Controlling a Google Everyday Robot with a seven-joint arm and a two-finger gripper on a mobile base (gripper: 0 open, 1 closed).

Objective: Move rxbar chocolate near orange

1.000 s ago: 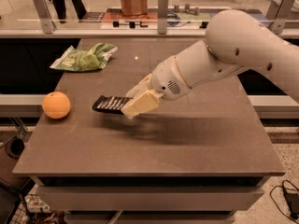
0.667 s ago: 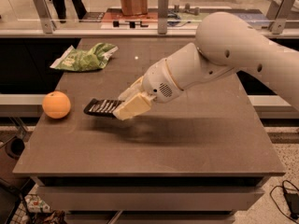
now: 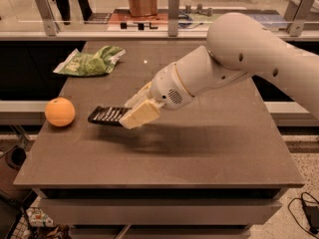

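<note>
The orange sits at the left edge of the brown table. The rxbar chocolate, a flat black bar with pale lettering, is just above the table, a short way right of the orange and apart from it. My gripper is opening at the bar's right end, its cream fingers still around it. The white arm reaches in from the upper right.
A green wrinkly snack bag lies at the table's back left. Behind the table runs a glass-railed counter with a brown paper bag. The table's left edge lies right beside the orange.
My gripper has carried the bar leftward toward the orange. The orange and the green bag have not moved.
</note>
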